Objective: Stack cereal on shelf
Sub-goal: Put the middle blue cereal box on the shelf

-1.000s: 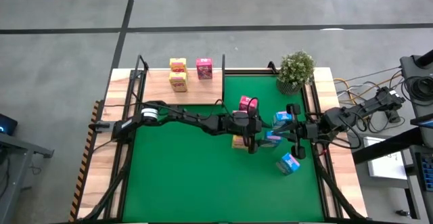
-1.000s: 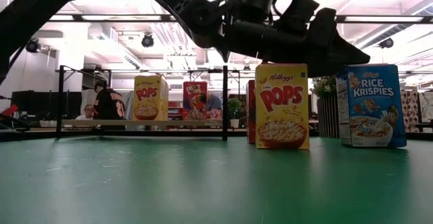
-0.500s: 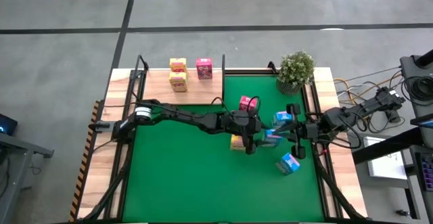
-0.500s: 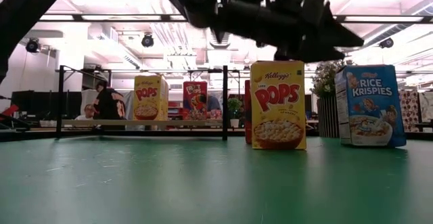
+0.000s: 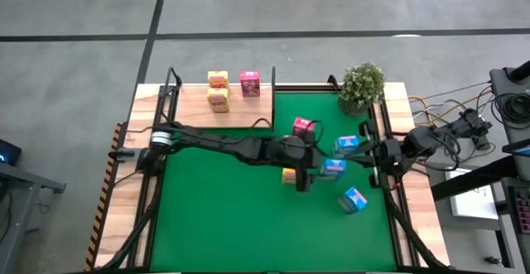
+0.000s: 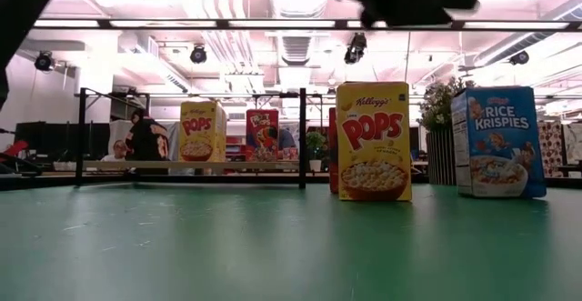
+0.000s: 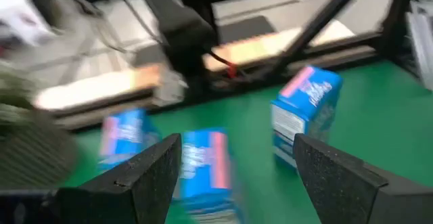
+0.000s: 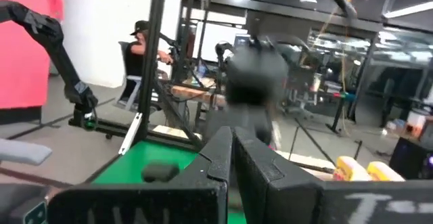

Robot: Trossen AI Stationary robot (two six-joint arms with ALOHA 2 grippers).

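Observation:
My left gripper [image 5: 310,173] hangs open above the green mat, over a yellow cereal box [image 5: 288,175] and touching nothing. That box [image 6: 373,142] stands upright on its bottom edge. In the left wrist view three blue boxes lie beyond the open fingers [image 7: 237,143]: one box [image 7: 306,112] stands apart from the other two. A pink box [image 5: 302,127] stands farther back. The shelf [image 5: 192,108] at the far left carries two yellow boxes [image 5: 218,90] and a pink one [image 5: 250,84]. My right gripper [image 8: 232,149] waits shut at the table's right edge.
A potted plant [image 5: 362,86] stands at the far right corner of the green mat [image 5: 224,216]. Black frame posts [image 6: 302,137] rise at the shelf's ends. Cables and equipment lie off the table's right side. A person [image 6: 144,139] sits in the room behind.
My left gripper, open throughout, has risen well above the yellow box, nearly out of the top of the low view, and has rolled a little. The yellow box stays standing on the mat. My right arm has drawn back slightly toward the table's right edge.

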